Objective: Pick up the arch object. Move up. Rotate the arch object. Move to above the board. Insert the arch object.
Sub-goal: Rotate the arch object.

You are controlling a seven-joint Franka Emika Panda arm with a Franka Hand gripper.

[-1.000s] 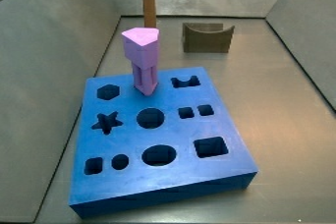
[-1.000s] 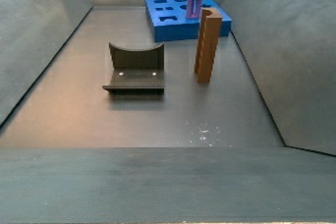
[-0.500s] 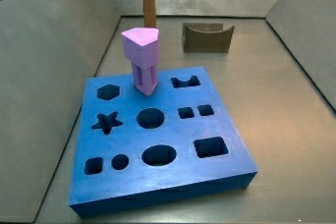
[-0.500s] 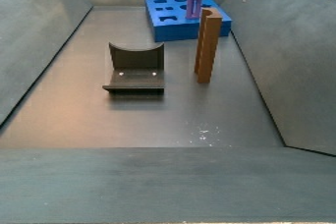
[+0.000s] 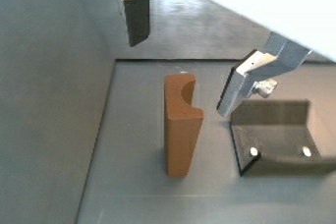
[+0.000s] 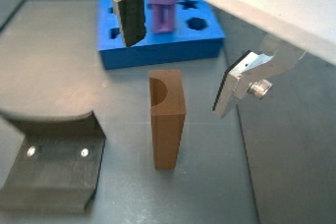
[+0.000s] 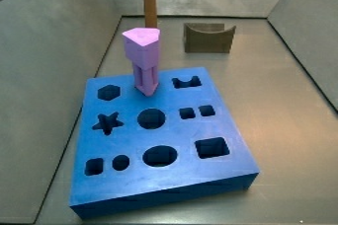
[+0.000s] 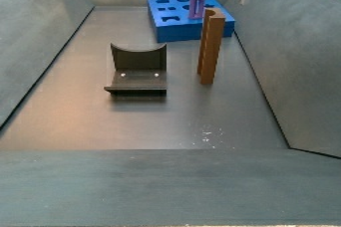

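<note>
A purple peg point(image 7: 141, 59) stands in the board point(image 7: 132, 160). The end effector point(image 6: 184, 43) hovers, fingers apart, above the upright arch object point(image 6: 165, 118) on the grey tabletop point(image 8: 160, 116).

arch object point(image 6: 165, 116) upright on floor | gripper point(image 6: 184, 49) above, fingers point(image 6: 130, 17) astride | board point(image 6: 197, 46) beyond

arch object point(image 8: 210, 49): I count one, standing upright on the floor
board point(image 7: 172, 170): one
purple peg point(image 7: 142, 59): one, upright in the board
fixture point(image 8: 136, 69): one
gripper point(image 6: 184, 46): one, above the arch object, I see two fingers point(image 6: 130, 18) spread apart
</note>
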